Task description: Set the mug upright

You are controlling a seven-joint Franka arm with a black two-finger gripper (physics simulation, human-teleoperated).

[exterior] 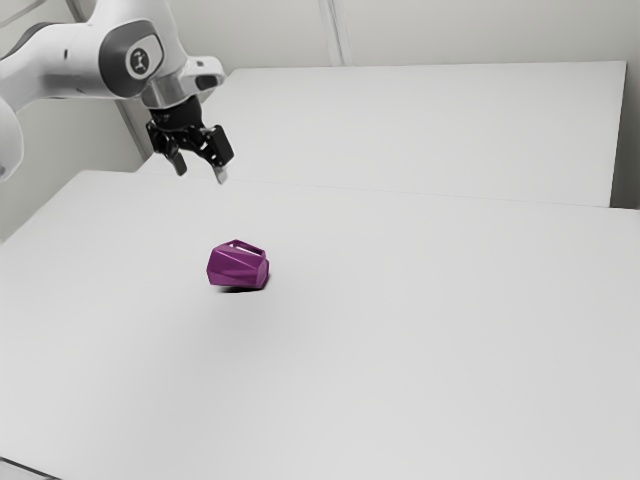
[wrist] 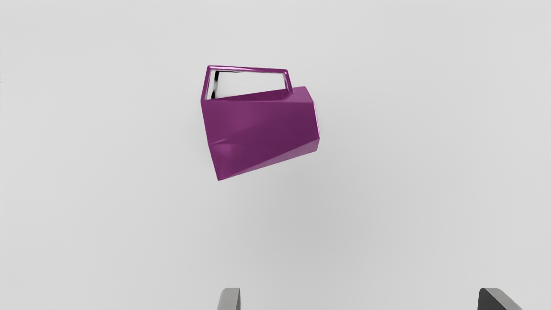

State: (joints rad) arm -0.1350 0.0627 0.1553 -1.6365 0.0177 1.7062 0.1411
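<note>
One purple mug [exterior: 238, 267] (faceted) lies sideways.

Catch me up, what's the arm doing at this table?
Nothing is being held right now. The Franka arm has its black two-finger gripper open above the white table, not touching the purple faceted mug. The mug lies on its side on the tabletop, its angular handle on the side away from the fingers in the wrist view. The job is to set it upright, and that is not done yet.
</note>
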